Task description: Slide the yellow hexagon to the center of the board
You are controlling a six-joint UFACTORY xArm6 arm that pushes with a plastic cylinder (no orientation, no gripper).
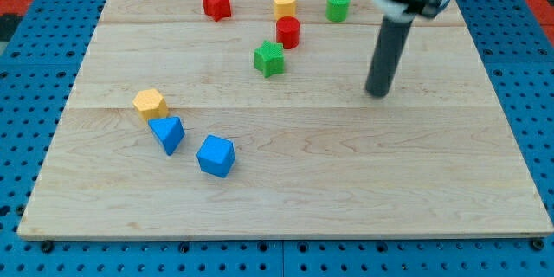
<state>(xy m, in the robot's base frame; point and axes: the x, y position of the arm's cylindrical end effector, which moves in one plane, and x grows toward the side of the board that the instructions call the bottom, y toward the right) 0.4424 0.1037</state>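
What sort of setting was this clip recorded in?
Most likely a robotics lab bench set up for tabletop pushing trials: a pale wooden board lies on a blue perforated base, small coloured blocks such as the yellow hexagon sit on it, and my tip stands right of them.

Board: pale planked wooden board [286, 182], smooth, satin grain.
Yellow hexagon block [150, 103]: matt plastic look, as with the blue cube block [215, 156].
Green star block [269, 58]: finely ridged faces.
My rod: dark, matt down to my tip [377, 93].
Surround: blue perforated base [528, 95], dull.
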